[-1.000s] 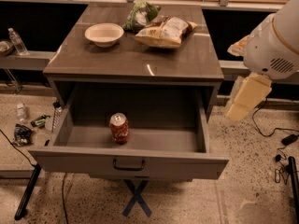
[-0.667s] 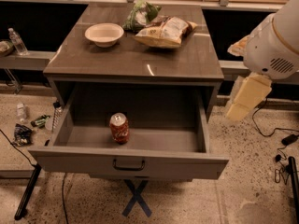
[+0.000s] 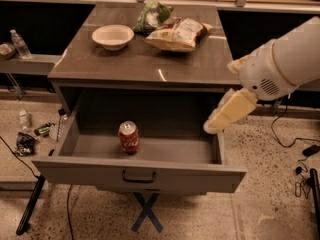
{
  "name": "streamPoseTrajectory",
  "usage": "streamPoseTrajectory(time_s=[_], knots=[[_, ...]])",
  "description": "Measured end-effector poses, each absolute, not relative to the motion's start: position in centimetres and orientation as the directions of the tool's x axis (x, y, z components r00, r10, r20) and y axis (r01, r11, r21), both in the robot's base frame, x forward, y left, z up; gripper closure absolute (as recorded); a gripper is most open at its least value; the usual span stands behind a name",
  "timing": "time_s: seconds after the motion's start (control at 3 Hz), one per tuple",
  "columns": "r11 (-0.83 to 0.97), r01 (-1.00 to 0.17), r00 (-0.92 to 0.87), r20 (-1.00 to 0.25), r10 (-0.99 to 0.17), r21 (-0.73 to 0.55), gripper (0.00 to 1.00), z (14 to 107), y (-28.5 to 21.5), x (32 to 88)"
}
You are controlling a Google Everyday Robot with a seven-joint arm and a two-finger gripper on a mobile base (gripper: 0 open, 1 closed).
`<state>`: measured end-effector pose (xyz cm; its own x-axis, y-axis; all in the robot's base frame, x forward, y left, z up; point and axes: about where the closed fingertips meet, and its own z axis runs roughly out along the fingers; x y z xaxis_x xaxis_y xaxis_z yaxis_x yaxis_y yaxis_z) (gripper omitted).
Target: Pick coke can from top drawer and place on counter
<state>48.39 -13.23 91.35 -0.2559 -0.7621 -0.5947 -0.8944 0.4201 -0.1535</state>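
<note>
The coke can (image 3: 128, 137) stands upright on the floor of the open top drawer (image 3: 90, 170), left of its middle. The drawer is pulled out under the counter (image 3: 135, 61). My gripper (image 3: 214, 126) is a pale yellow piece at the end of the white arm (image 3: 280, 66). It hangs over the drawer's right rim, well to the right of the can and higher than it, and holds nothing I can see.
On the counter sit a white bowl (image 3: 113, 36), a chip bag (image 3: 177, 34) and a green bag (image 3: 151, 15). A water bottle (image 3: 20, 44) stands on a ledge at the left. Litter (image 3: 30, 136) and cables (image 3: 292, 139) lie on the floor.
The arm has swung left, and the gripper has moved from beside the cabinet to over the drawer's right rim. The can has not moved.
</note>
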Motion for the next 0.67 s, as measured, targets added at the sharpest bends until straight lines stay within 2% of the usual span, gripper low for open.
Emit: streamPoseTrajectory(time_s=[0.33, 0.67], knots=[[0.406, -0.912, -0.249, -0.7, -0.669, -0.063, 0.0, 85.9, -6.9, 50.8], [0.38, -0.925, -0.241, -0.733, -0.636, -0.026, 0.0, 82.4, -3.0, 51.8]])
